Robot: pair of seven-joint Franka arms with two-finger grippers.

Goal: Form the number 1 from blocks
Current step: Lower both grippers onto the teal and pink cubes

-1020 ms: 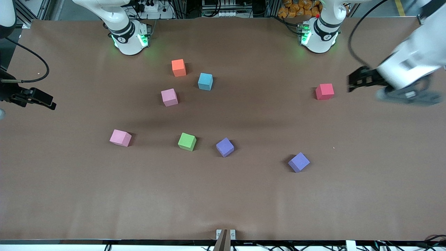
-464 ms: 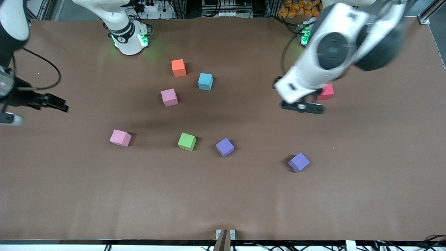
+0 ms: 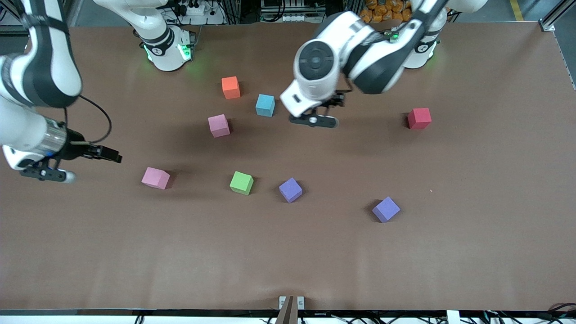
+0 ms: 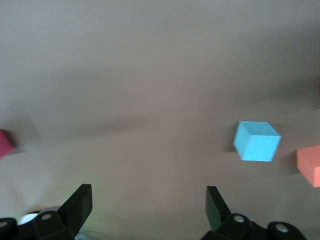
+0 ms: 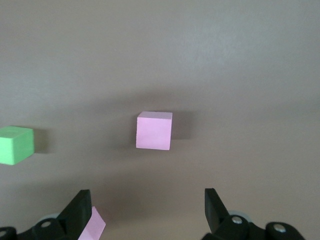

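Observation:
Several blocks lie apart on the brown table (image 3: 472, 252): orange (image 3: 231, 87), blue (image 3: 265, 105), two pink (image 3: 218, 125) (image 3: 155, 178), green (image 3: 241, 182), two purple (image 3: 290, 190) (image 3: 386, 209) and red (image 3: 419, 118). My left gripper (image 3: 333, 101) (image 4: 148, 191) hangs open and holds nothing, over bare table between the blue and red blocks; its wrist view shows the blue block (image 4: 256, 141), the orange block (image 4: 310, 165) and the red block (image 4: 4, 142). My right gripper (image 3: 112, 156) (image 5: 146, 192) is open and holds nothing, pointing at the pink block (image 5: 92, 226) that lies at the right arm's end of the table; a second pink block (image 5: 154, 130) and the green block (image 5: 15, 145) show too.
The two robot bases (image 3: 166, 47) (image 3: 418, 49) stand along the table's back edge. A small bracket (image 3: 291, 302) sits at the middle of the edge nearest the front camera.
The left arm has swung from the left arm's end of the table past the red block to beside the blue one. The right gripper has moved in toward the pink block. No block moved.

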